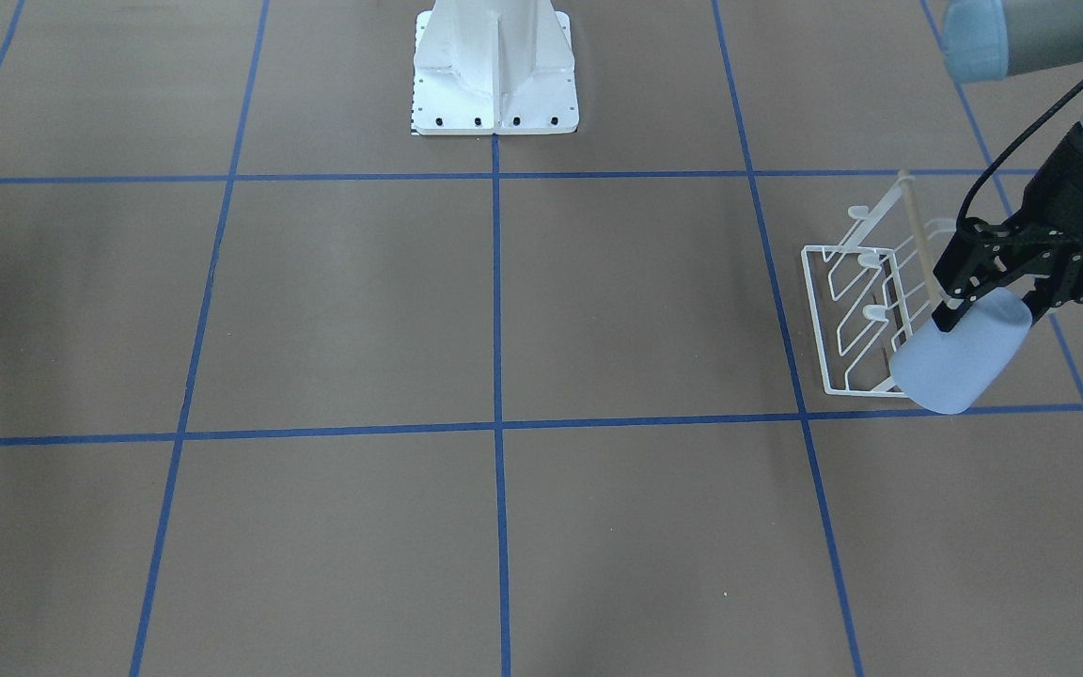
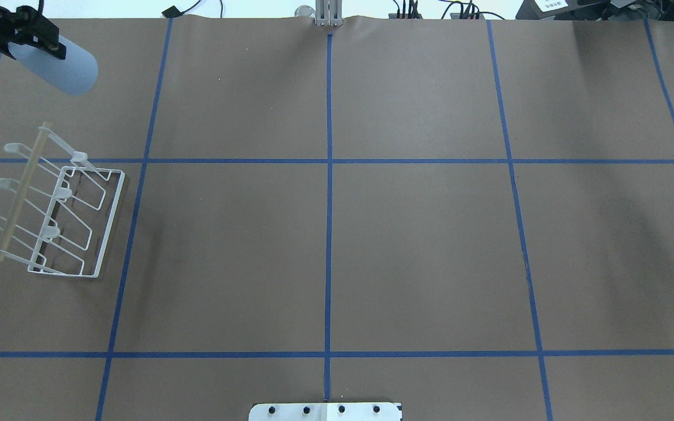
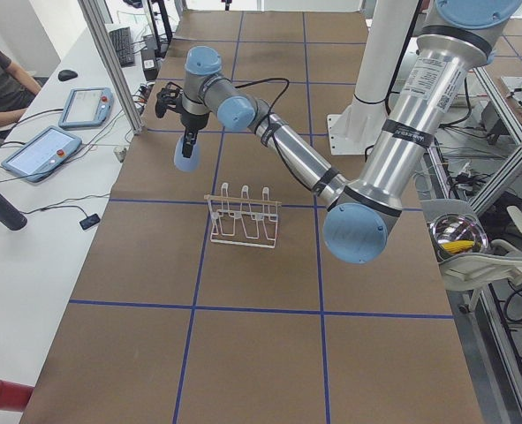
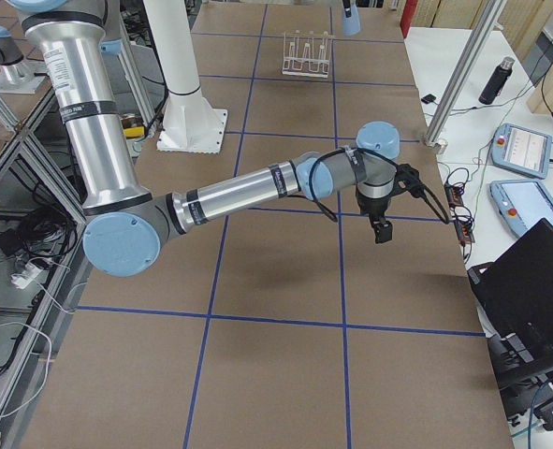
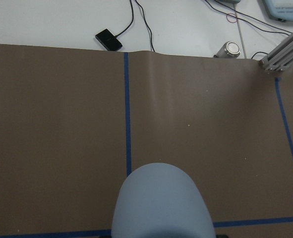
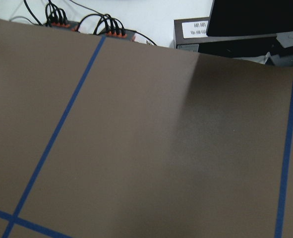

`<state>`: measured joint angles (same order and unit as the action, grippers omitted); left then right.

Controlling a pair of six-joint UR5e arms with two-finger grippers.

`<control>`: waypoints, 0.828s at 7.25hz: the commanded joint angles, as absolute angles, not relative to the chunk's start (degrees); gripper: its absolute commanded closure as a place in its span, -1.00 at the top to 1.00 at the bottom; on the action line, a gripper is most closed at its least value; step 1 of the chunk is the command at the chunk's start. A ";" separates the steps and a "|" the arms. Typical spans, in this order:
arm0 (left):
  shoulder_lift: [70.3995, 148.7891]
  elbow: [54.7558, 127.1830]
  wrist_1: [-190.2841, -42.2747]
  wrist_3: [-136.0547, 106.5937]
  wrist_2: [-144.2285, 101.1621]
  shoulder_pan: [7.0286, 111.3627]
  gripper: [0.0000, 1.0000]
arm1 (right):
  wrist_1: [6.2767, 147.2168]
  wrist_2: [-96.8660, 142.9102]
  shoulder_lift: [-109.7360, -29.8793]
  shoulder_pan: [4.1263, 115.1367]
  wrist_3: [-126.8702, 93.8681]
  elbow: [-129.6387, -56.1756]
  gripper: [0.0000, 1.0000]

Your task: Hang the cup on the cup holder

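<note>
Brown, matte paper covers the counter (image 2: 419,245), and blue tape lines (image 2: 329,204) mark it into large rectangles. At the top centre of the front-facing view stands a white metal pedestal (image 1: 494,66) with a ribbed column and a bolted flat plate. The frame edge cuts off its upper part.

The left arm reaches in at the upper right of that view. Its black left gripper (image 1: 988,308) has its jaws clamped on the cup (image 1: 960,362), a smooth, pale blue, tapered tumbler held tilted in the air. From the left wrist camera only its rounded, closed-looking end shows at the bottom of the frame. In the overhead view the cup sits in the upper left corner, apart from the cup holder (image 2: 112,216), though the front-facing view overlaps it with the rack's lower right corner.

The cup holder stands on the counter at the overhead view's left. It is thin white wire on a rectangular base, with a pale wooden rod (image 2: 21,193) along its top and six rounded pegs (image 2: 2,183).

The right gripper (image 4: 382,229) hangs over the counter, only a black sliver of it at the overhead view's right edge. Whether its jaws are apart or together I cannot tell.

A white label (image 6: 196,29) on a black box beyond the counter carries print too small to read.
</note>
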<state>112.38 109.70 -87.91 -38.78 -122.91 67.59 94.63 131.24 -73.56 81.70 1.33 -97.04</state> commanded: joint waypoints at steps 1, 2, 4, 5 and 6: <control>112.15 112.68 -77.01 -33.41 -120.76 64.70 -1.00 | 108.87 129.64 -69.09 80.43 8.26 -98.70 1.00; 112.15 112.59 -76.38 -33.40 -121.20 63.47 -1.00 | 109.07 129.64 -69.08 80.07 8.26 -98.70 1.00; 112.41 111.02 -76.46 -33.49 -121.55 62.24 -1.00 | 110.38 129.99 -68.82 79.63 8.26 -98.79 1.00; 112.24 110.31 -76.55 -33.57 -121.64 61.79 -1.00 | 111.52 130.16 -68.38 79.28 8.26 -98.88 1.00; 112.24 110.13 -76.47 -33.84 -121.55 60.39 -1.00 | 111.62 130.51 -68.38 79.19 8.26 -98.88 1.00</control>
<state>112.26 110.63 -76.53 -33.60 -121.56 61.75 111.00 130.16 -68.55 79.43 8.25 -98.83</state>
